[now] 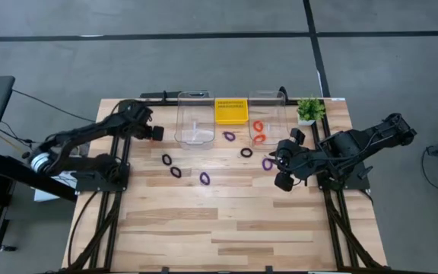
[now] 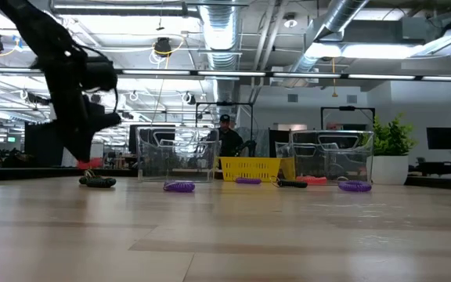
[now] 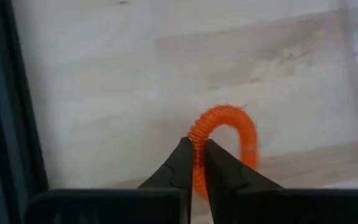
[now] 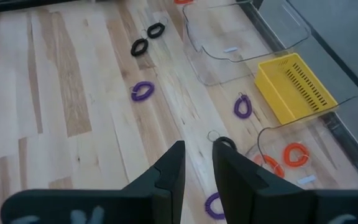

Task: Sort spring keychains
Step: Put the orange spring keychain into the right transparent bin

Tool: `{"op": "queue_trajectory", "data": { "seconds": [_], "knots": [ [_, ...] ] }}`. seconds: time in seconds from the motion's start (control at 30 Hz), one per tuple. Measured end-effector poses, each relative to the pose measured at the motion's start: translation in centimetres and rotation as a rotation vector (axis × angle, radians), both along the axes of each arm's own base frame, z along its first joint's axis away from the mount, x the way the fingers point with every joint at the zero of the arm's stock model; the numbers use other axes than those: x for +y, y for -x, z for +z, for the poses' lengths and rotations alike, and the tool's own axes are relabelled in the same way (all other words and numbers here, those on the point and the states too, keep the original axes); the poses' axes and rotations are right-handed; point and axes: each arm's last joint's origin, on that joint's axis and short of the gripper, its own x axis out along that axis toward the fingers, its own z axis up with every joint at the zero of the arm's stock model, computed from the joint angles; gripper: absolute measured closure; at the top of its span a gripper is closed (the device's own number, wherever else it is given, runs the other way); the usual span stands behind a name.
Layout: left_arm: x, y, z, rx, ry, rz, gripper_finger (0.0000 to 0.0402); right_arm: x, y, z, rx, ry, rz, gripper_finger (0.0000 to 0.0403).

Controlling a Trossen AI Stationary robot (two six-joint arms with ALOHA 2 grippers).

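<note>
Left pincer [image 1: 157, 133] upper left of the desk [image 1: 226, 228], clamped on an orange spring keychain [image 3: 225, 134], right pincer [image 4: 196, 163] narrowly parted, holding nothing

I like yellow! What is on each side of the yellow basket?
The high view shows the yellow basket sitting between two clear bins: one empty, the other holding two orange rings.

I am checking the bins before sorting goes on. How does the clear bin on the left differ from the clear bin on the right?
The left clear bin holds no keychain, while the right clear bin holds two orange keychains. The left gripper, shut on an orange keychain, sits beside the left bin; the open right gripper is in front of the right bin. Both are clear and flank the yellow basket.
</note>
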Motion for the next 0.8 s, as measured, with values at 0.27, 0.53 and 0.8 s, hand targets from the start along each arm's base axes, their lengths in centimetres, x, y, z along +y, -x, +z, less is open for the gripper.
{"op": "queue_trajectory", "data": {
  "seconds": [0.27,0.53,0.8],
  "knots": [
    [-1.1,0.7,3.1,-0.181,-0.116,-0.007,0.0378,0.1,-0.4,0.3,-0.048,-0.013,0.004,0.0331],
    [-2.6,1.8,5.9,-0.376,-0.21,-0.008,0.0377,0.3,-0.8,0.7,-0.109,-0.038,0.003,0.0331],
    [-4.5,2.8,8.3,-0.588,-0.301,-0.056,0.0376,0.5,-1.4,1.4,-0.195,-0.049,0.025,0.0331]
  ]
}}
